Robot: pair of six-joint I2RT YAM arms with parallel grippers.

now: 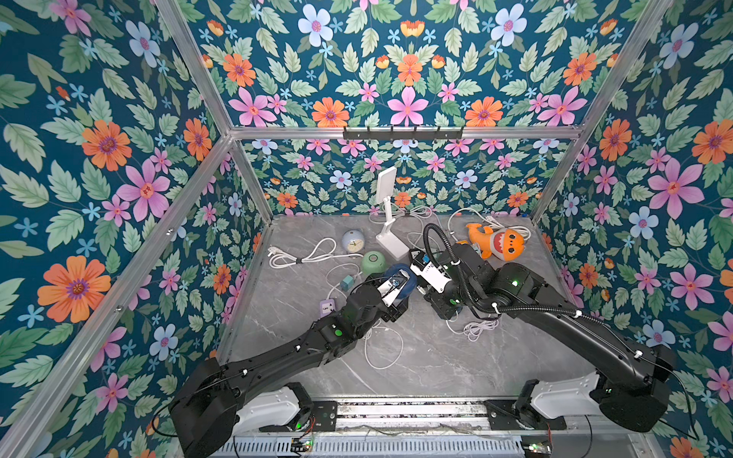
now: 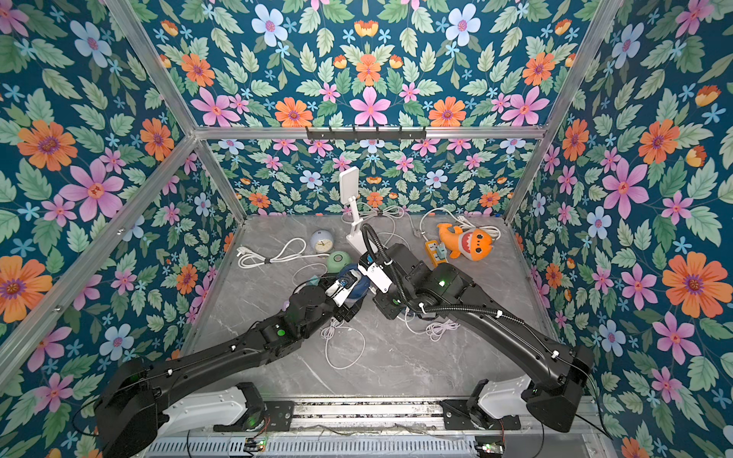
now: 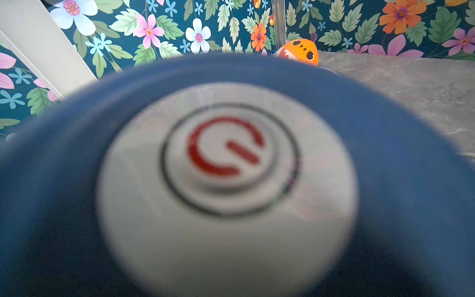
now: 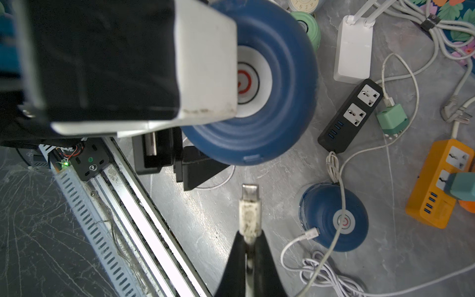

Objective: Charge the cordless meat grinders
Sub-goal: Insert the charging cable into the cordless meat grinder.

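1. In both top views you will find the left gripper [image 1: 398,286] over the middle of the grey marble table [image 1: 436,365], jaws spread wide around a dark navy dome-shaped plastic grinder [image 1: 405,274], gripping it tipped on its side; a pale green dome-shaped plastic grinder [image 1: 373,261] sits just beyond it, beside a round pale-blue alarm clock [image 1: 353,241].
2. In the left wrist view the dark navy dome-shaped plastic grinder [image 3: 398,180] fills your frame, blurred; its round silvery button [image 3: 226,159], marked with a red power sign, faces the lens; the fingers lie outside the frame.
3. In the right wrist view you see the right gripper [image 4: 248,239] pinched tight on a white cable plug [image 4: 249,208], metal tip aimed at the held grinder's rim yet apart from it; a second dark navy dome-shaped plastic grinder [image 4: 321,205] rests on the table, a white cable [image 4: 344,198] draped over it, near a black power strip [image 4: 349,115] and an orange power strip [image 4: 437,185].
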